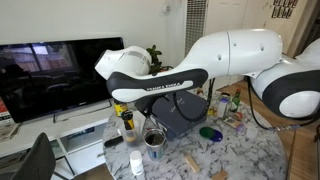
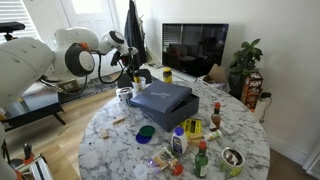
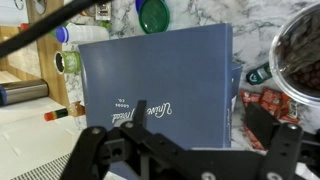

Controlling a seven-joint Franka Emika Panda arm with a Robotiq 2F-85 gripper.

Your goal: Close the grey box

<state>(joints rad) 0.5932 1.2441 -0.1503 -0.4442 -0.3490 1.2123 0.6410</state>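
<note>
The grey box (image 2: 160,100) is a large slate blue-grey square on the round marble table; it also shows in an exterior view (image 1: 182,117) behind the arm. In the wrist view its lid (image 3: 160,75) fills the middle of the frame, lying askew on the box, with a faint script emblem near my fingers. My gripper (image 3: 188,150) hovers over the lid's near edge with its fingers wide apart, open and empty. In an exterior view the gripper (image 2: 134,72) is just above the box's far left corner.
A metal cup (image 3: 300,60) (image 2: 125,95) (image 1: 155,140) stands close beside the box. A green lid (image 3: 153,15) (image 2: 145,131) lies on the marble table (image 2: 120,150). Bottles (image 2: 200,160) and snack packets crowd the table's near side. A television (image 2: 195,48) stands behind.
</note>
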